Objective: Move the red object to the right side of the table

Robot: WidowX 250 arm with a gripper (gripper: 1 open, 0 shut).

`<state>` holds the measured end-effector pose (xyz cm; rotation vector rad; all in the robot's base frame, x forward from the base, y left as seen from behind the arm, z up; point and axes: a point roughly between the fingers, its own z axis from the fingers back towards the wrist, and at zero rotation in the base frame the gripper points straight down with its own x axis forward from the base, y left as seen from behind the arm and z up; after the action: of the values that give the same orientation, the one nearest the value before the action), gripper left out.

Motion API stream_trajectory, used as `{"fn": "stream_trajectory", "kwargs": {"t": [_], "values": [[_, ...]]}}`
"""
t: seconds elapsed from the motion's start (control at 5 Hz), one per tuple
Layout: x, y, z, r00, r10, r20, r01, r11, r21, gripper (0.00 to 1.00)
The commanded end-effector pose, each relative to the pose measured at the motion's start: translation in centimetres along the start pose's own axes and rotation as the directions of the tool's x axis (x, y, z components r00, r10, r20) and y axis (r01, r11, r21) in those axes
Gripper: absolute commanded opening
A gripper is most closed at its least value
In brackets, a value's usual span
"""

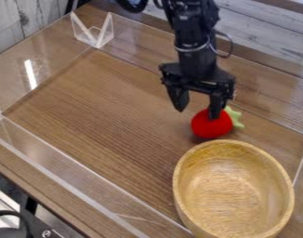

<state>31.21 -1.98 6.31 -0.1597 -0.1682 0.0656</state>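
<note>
One light round wooden bowl [233,193] sits nearest us, at the right of the brown wood-grain worktop [92,121] with its low clear acrylic walls. Just beyond its far rim lies the small bright-red strawberry-like toy [214,125], green leafy tip pointing right. We see the black tool [199,99] poised over it, prongs spread wide, holding nothing. We judge the toy light, smooth and apt to roll, so we would pinch its round middle.

Table [104,102] brown wood-grain, clear glossy acrylic walls [67,163]; bowl [235,193] pale smooth wood; red object [214,125] matt; gripper [199,100] matt black.
</note>
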Motion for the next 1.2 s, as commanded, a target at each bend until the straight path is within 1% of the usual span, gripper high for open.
{"fn": "stream_trajectory", "kwargs": {"t": [0.0, 0.2, 0.4, 0.6, 0.8, 1.0], "values": [[1.0, 1.3, 2.0, 0.996, 0.031, 0.078, -0.031, 1.000, -0.001, 1.00], [1.0, 1.6, 3.4, 0.990, 0.101, 0.097, -0.102, 0.995, 0.009, 1.00], [1.1, 2.2, 5.1, 0.977, 0.173, 0.121, -0.176, 0.984, 0.017, 1.00], [1.9, 3.0, 6.1, 0.977, 0.173, 0.123, -0.177, 0.984, 0.019, 1.00], [2.6, 4.4, 7.4, 0.977, 0.170, 0.128, -0.175, 0.984, 0.027, 1.00], [2.8, 5.8, 7.4, 0.977, 0.168, 0.134, -0.175, 0.984, 0.039, 1.00]]}}
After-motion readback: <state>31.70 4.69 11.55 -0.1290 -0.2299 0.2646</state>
